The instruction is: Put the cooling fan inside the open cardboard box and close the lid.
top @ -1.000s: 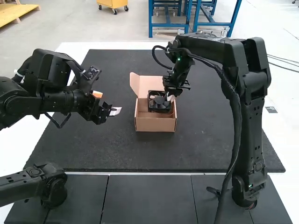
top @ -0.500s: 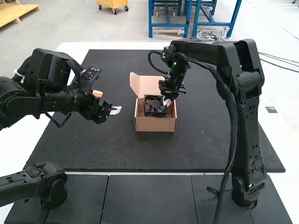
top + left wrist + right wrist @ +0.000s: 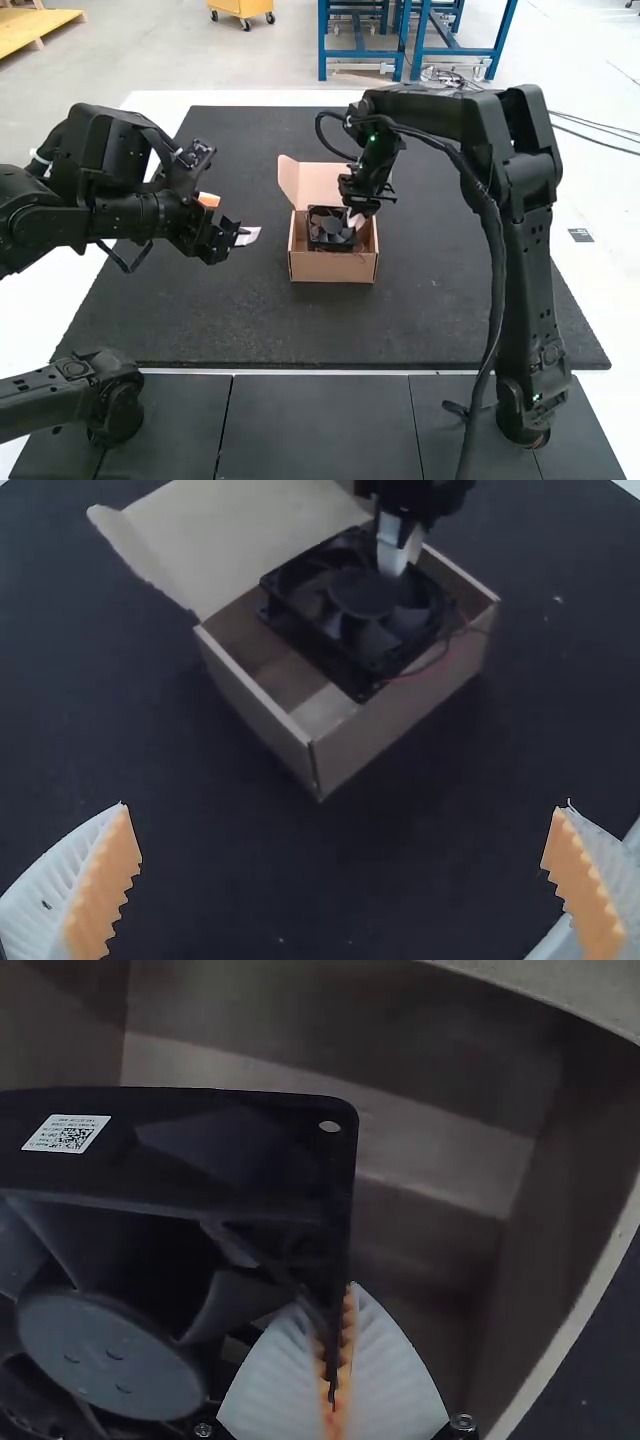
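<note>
Just changed: we see that the right pincer (image 3: 362, 203) has come down. The fan (image 3: 332, 227) stood up above the rim a second ago and now lies tipped inside the box (image 3: 332, 264).
Right pincer: clamped on the fan's black frame, with a ribbed finger (image 3: 270, 1392) pressed against its edge.
Fan: directly under the right pincer, down in the box, its gripped side raised a little; well apart from the left pincer (image 3: 338, 830).
Left pincer: spread wide and holding nothing, facing the box from one side; we see no shift in it.
Lid (image 3: 303, 182): standing open, just beside the right pincer.
Meaning: we judge the placing nearly done; letting go and folding the lid shut remain.
Count: one fan, one box, one lid, two pincers, one black mat (image 3: 200, 300).
</note>
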Robot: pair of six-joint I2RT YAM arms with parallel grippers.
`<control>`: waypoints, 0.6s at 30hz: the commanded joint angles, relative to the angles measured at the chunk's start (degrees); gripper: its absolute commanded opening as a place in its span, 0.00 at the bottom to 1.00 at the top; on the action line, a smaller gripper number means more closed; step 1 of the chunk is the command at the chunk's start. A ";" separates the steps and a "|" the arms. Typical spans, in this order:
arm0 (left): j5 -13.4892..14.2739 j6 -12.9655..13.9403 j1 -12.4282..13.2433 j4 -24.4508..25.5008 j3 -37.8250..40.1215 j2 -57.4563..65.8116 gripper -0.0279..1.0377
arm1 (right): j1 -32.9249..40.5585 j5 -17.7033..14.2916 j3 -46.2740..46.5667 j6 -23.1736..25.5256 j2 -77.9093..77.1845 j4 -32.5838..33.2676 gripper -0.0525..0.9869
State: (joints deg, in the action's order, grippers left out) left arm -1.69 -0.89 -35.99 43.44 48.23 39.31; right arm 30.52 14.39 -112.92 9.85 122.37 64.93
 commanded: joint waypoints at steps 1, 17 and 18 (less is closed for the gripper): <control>0.02 0.36 0.57 -0.55 0.02 -0.64 0.92 | 0.50 0.72 -1.51 -0.53 1.21 -0.15 0.03; 0.02 0.36 0.66 -0.90 0.02 -0.64 0.92 | 0.59 -0.95 -1.42 -0.71 3.58 -3.84 0.03; 0.02 0.36 0.66 -0.90 0.02 -0.64 0.92 | 0.68 -0.95 -1.42 -0.62 3.49 -4.02 0.03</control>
State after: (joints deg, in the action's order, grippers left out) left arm -1.72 -0.89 -35.99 43.07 48.21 39.31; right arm 30.52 13.52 -112.92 9.78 125.91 60.71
